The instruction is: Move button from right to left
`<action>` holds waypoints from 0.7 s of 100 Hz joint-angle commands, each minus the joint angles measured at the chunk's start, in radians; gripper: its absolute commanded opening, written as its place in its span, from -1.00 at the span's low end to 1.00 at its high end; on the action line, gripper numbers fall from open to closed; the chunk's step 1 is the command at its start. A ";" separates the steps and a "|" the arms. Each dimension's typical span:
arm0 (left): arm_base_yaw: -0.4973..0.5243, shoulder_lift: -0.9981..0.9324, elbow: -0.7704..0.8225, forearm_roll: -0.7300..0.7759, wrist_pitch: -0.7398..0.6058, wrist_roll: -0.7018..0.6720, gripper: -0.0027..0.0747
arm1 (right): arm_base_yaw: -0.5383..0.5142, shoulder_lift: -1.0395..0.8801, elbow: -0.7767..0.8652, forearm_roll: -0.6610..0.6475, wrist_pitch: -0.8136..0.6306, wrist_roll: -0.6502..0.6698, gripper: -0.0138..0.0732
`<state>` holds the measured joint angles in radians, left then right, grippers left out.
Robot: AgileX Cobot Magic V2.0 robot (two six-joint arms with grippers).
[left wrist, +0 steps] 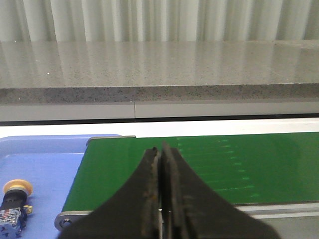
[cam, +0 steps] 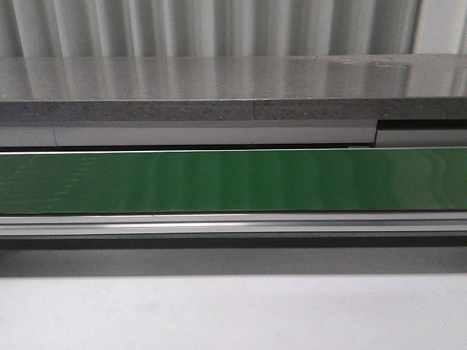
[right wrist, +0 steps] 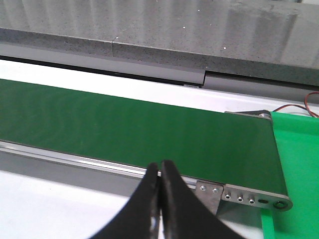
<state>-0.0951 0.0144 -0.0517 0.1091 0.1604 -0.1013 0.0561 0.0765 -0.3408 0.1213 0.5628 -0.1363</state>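
The button (left wrist: 15, 206) lies on the blue tray (left wrist: 45, 164) past the green conveyor belt (left wrist: 224, 167) end, nearer the left hand (left wrist: 160, 199). Both that and the right hand (right wrist: 160, 199) are closed and empty.

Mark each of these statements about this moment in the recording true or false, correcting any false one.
1. The left gripper is shut. True.
2. The button lies on the green belt. False: it lies on the blue tray beside the belt's end.
3. The right gripper holds the button. False: it is shut and empty.
4. The front view shows no arm. True.
5. A green tray sits past the belt's end in the right wrist view. True.
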 commanded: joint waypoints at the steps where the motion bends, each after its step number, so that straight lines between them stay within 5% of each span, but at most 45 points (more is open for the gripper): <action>1: 0.022 -0.047 0.011 0.017 -0.065 -0.027 -0.98 | 0.001 0.009 -0.024 0.004 -0.081 -0.007 -0.83; 10: 0.034 -0.055 0.078 0.017 -0.138 -0.027 -0.98 | 0.001 0.009 -0.024 0.004 -0.081 -0.007 -0.83; 70: 0.028 -0.055 0.075 0.017 -0.099 -0.025 -0.98 | 0.001 0.010 -0.024 0.004 -0.081 -0.007 -0.83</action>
<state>-0.0638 -0.0045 -0.0019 0.1229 0.1409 -0.1176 0.0561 0.0765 -0.3408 0.1213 0.5611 -0.1363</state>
